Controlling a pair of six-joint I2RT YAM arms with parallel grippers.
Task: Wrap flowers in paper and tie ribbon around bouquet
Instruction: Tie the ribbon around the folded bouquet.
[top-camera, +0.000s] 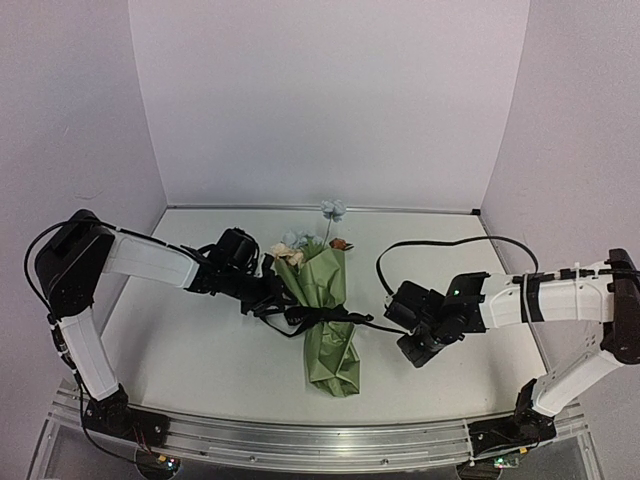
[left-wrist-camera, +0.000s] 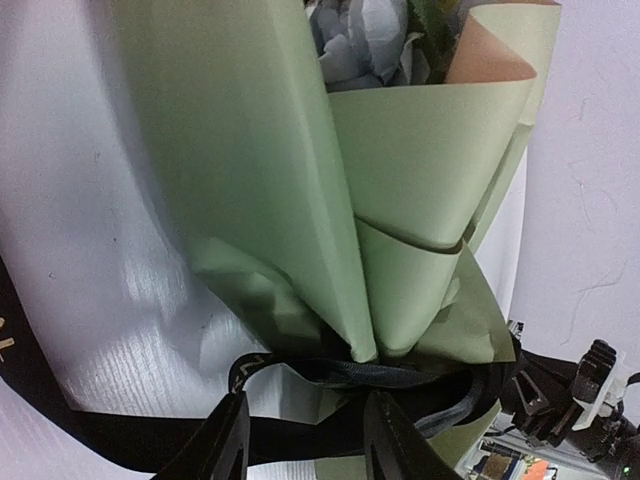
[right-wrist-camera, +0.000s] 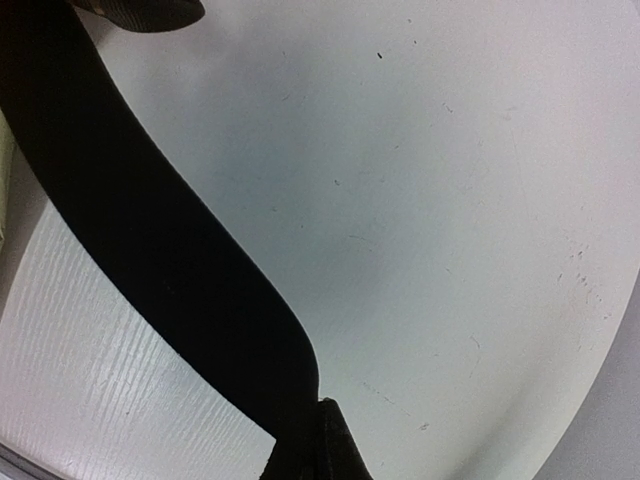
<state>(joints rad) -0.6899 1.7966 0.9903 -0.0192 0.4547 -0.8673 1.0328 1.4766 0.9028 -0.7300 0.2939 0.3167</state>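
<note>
While the tying step is running, I'm watching the bouquet (top-camera: 327, 300) lying on the table (top-camera: 190, 350), its narrow end pointing toward me. At its waist the ribbon (top-camera: 318, 318) is circling the paper (left-wrist-camera: 250, 150) and bunching it in. My right gripper (top-camera: 395, 320) is clamping one ribbon end, drawn out sideways. My left gripper (left-wrist-camera: 305, 445) is sitting just beside the waist with its fingers apart; ribbon is crossing the gap, and nothing looks pinched. Farther back, the flowers (top-camera: 292, 248) are peeking from the wide end. I'm judging we're mid-knot: next, the left should be closing on the loose strand and pulling against the right without dragging the cone.
</note>
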